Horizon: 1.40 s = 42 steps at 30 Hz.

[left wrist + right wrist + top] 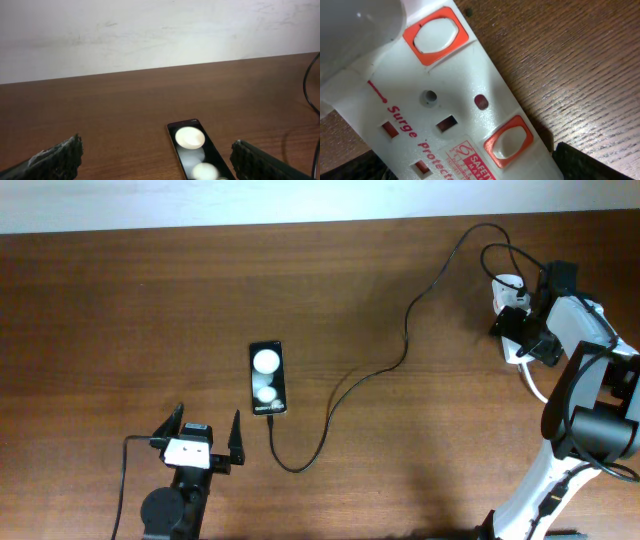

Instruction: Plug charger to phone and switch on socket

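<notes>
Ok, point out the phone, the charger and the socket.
phone point(268, 379): overhead view, middle of its screen.
charger point(405, 340): overhead view, midway along the cable.
socket point(461, 89): right wrist view, white face between the red switches.

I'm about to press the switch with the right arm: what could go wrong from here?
1. The socket has two red-framed switches close together by the right gripper; a press could hit the wrong one.
2. The socket looks unfixed, so a push might slide it and tug the charger where it meets the phone.
</notes>
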Available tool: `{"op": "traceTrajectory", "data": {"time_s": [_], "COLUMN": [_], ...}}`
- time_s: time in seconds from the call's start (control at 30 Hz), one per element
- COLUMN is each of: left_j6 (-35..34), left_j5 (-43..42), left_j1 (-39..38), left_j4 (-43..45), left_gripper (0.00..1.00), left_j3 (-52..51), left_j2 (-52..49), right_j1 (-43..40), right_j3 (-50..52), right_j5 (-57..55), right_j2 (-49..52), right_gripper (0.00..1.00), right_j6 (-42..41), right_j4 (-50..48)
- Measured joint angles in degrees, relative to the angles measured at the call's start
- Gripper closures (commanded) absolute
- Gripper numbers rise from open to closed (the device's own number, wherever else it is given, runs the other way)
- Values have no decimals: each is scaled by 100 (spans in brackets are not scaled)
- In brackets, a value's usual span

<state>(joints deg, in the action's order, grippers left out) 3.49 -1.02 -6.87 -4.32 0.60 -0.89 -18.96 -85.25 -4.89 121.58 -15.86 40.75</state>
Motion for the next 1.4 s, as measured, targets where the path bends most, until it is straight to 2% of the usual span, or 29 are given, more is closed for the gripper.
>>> {"op": "traceTrajectory", "data": {"time_s": [0.23,0.5,1.17,1.27,1.4], "left_j6": [0,0,0,0,0], "left_j5": [0,0,0,0,0], "left_j1": [0,0,0,0,0], "left_j4": [0,0,0,0,0], "left_gripper": [1,1,1,1,1], "left_j3": [0,0,0,0,0], "left_j2": [0,0,0,0,0], "right_j1": [0,0,0,0,0], "right_j3": [72,85,85,85,85], "right_j5": [-2,-2,-4,-4,-4], "right_j2": [-142,-1314,-1602,-1818,-2627], "right_gripper": [1,1,1,1,1], "right_j6": [9,24,48,50,66], "right_j4": [44,42,46,48,59]}}
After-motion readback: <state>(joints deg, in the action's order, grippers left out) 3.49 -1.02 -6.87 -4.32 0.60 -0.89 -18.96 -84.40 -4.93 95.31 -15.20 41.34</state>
